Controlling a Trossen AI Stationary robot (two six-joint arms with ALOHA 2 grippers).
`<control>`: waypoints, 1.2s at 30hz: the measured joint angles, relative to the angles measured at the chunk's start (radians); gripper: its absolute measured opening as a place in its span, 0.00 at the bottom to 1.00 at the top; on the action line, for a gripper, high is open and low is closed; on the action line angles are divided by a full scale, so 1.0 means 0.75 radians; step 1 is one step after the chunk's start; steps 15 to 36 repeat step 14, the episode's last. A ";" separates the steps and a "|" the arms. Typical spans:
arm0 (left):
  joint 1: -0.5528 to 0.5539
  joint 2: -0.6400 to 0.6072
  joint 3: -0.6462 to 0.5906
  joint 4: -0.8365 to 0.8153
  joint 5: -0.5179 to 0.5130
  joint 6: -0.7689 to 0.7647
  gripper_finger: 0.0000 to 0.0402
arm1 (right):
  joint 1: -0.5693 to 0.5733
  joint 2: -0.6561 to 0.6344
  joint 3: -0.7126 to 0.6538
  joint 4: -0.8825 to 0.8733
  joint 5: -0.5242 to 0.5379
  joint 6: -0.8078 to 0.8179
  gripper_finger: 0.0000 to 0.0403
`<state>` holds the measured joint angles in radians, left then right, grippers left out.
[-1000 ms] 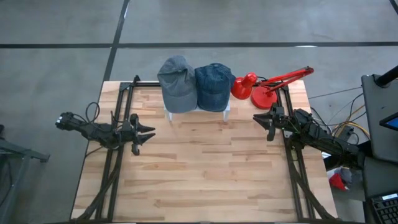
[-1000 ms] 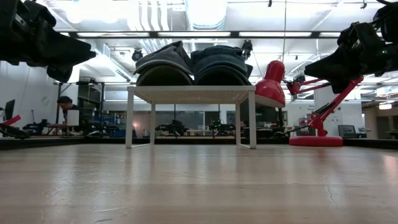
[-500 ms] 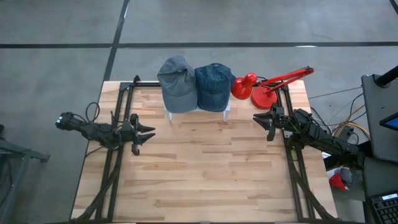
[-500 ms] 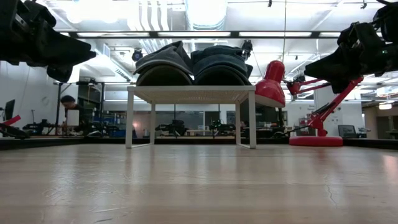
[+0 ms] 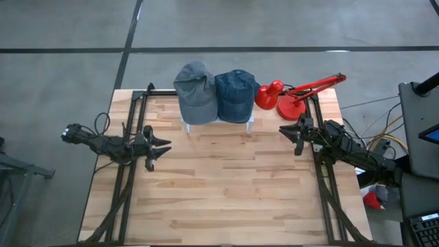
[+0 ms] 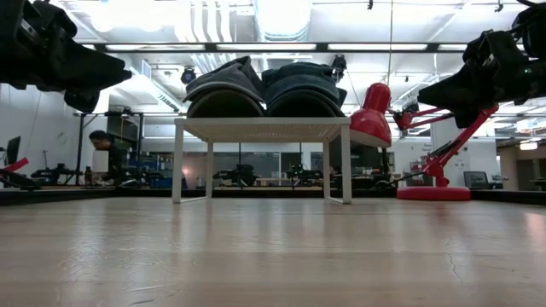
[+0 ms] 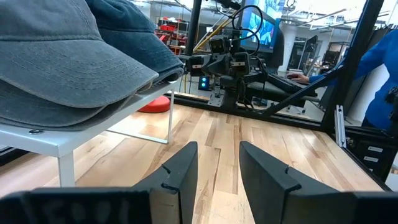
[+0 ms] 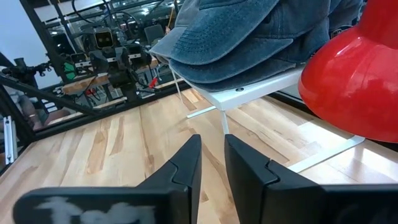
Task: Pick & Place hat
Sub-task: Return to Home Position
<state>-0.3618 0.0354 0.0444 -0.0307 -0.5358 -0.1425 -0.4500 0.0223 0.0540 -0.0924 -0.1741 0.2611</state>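
Note:
Two stacks of caps lie side by side on a small white stand [image 5: 252, 123] at the table's far edge: grey caps [image 5: 194, 91] on the left and denim-blue caps [image 5: 235, 92] on the right, brims pointing toward the near side. My left gripper [image 5: 167, 147] hovers open above the table's left part, well clear of the grey caps [image 7: 68, 56]. My right gripper [image 5: 282, 131] hovers open above the right part, just right of the stand, near the blue caps [image 8: 230, 37].
A red desk lamp [image 5: 291, 96] stands on the far right corner, its shade [image 8: 354, 87] close beside the stand and my right gripper. Bare wooden table [image 5: 226, 185] stretches over the middle and near side. A person [image 6: 107, 153] is in the room beyond.

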 joint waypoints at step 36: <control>-0.002 0.000 0.000 0.000 0.000 0.000 0.30 | 0.000 0.000 0.000 0.000 0.000 0.000 0.20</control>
